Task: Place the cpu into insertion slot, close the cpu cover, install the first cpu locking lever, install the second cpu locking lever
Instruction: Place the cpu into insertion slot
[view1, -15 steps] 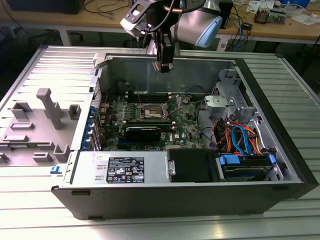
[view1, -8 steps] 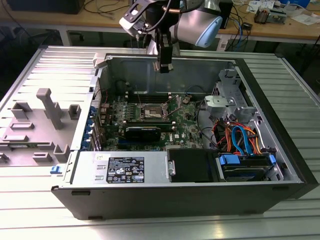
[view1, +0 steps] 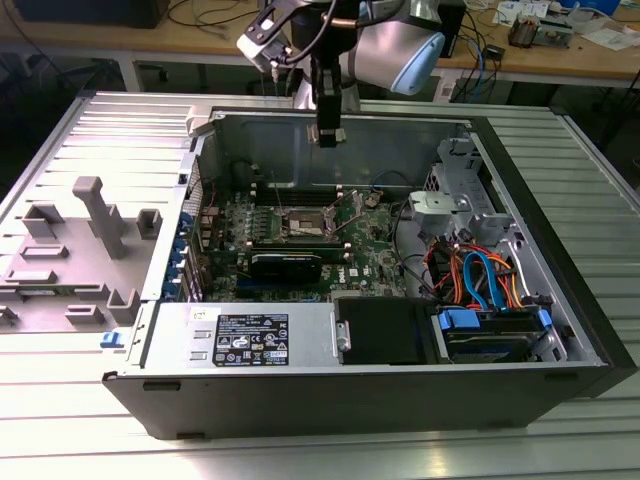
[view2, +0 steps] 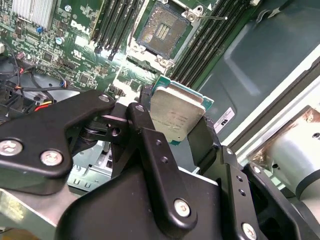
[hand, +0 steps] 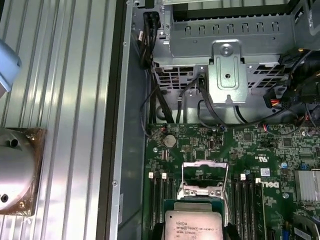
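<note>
My gripper (view1: 327, 132) hangs above the rear of the open computer case, shut on the cpu (view2: 177, 116), a flat square chip with a grey metal top and a green edge. Both wrist views show the chip clamped between the black fingers (view2: 150, 145). The cpu (hand: 196, 226) is in the air over the green motherboard (view1: 365, 250). The insertion slot (view2: 161, 31) lies uncovered on the board below, its dark centre showing. The cpu cover (hand: 205, 176), a silver frame, stands raised beside it. A thin wire locking lever (view2: 216, 18) sticks out near the slot.
Black memory slots (view2: 117, 22) flank the socket. A metal drive cage (hand: 227, 70) and bundled cables (view1: 480, 275) fill the case on the exterior view's right. The power supply (view1: 250, 335) sits at the front. A grey fixture block (view1: 90, 240) lies outside on the ribbed table.
</note>
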